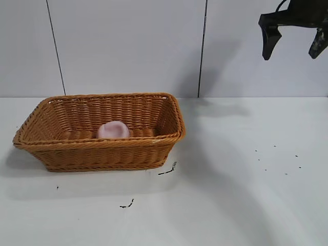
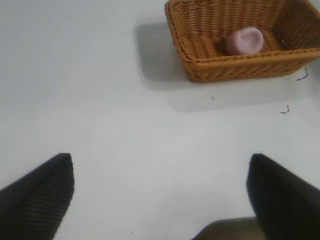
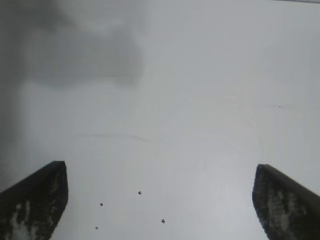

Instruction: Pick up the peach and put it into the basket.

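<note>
The pale pink peach (image 1: 113, 129) lies inside the orange-brown wicker basket (image 1: 154, 138) at the left of the table. Both also show in the left wrist view, the peach (image 2: 244, 40) in the basket (image 2: 200, 60). My right gripper (image 1: 294, 47) hangs high at the upper right, well away from the basket, open and empty; in its wrist view (image 3: 160, 200) only bare table lies between its fingers. My left gripper (image 2: 160, 195) is open and empty over bare table, well apart from the basket. It is out of the exterior view.
The white table (image 1: 230, 195) carries small dark specks (image 1: 277, 159) at the right and dark scuff marks (image 1: 167, 169) by the basket's front corner. A panelled wall stands behind.
</note>
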`<state>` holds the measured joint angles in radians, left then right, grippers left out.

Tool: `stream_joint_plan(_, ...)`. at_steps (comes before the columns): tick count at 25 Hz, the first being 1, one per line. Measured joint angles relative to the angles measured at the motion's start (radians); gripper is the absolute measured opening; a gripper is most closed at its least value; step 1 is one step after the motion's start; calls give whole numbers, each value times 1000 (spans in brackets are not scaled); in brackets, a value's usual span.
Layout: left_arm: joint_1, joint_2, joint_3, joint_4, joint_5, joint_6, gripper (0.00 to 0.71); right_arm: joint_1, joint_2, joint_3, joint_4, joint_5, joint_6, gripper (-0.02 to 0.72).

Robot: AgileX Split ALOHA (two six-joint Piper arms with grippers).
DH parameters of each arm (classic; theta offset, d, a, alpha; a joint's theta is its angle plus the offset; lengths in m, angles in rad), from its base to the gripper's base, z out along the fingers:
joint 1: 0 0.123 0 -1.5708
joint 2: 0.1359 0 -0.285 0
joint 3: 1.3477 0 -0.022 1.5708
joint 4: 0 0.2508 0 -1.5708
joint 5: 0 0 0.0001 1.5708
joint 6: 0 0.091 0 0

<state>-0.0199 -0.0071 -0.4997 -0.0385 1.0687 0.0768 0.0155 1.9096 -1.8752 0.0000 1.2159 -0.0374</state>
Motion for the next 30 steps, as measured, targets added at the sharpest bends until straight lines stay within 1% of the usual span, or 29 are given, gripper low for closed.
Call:
stream_joint_plan(6,0,0,0,0,0,0,692,0,-283,310,0,-1,0,689)
stream_joint_plan(16,0,0,0,0,0,0,692,0,-850,845,0,-3,0,689)
stream_joint_plan(19,0,0,0,0,0,0,692,0,-1036,999,0,-28,0,689)
stream_joint_plan(22,0,0,0,0,0,0,692,0,-1234,1143,0,-86,0,689)
stream_joint_plan(24,0,0,0,0,0,0,692,0,-1370,1227,0,-109,0,689)
stream_joint_plan(27,0,0,0,0,0,0,692,0,-1571,1316,0,-119,0,689)
stream_joint_plan(30,0,0,0,0,0,0,692,0,-1727,1341,0,-134,0,689)
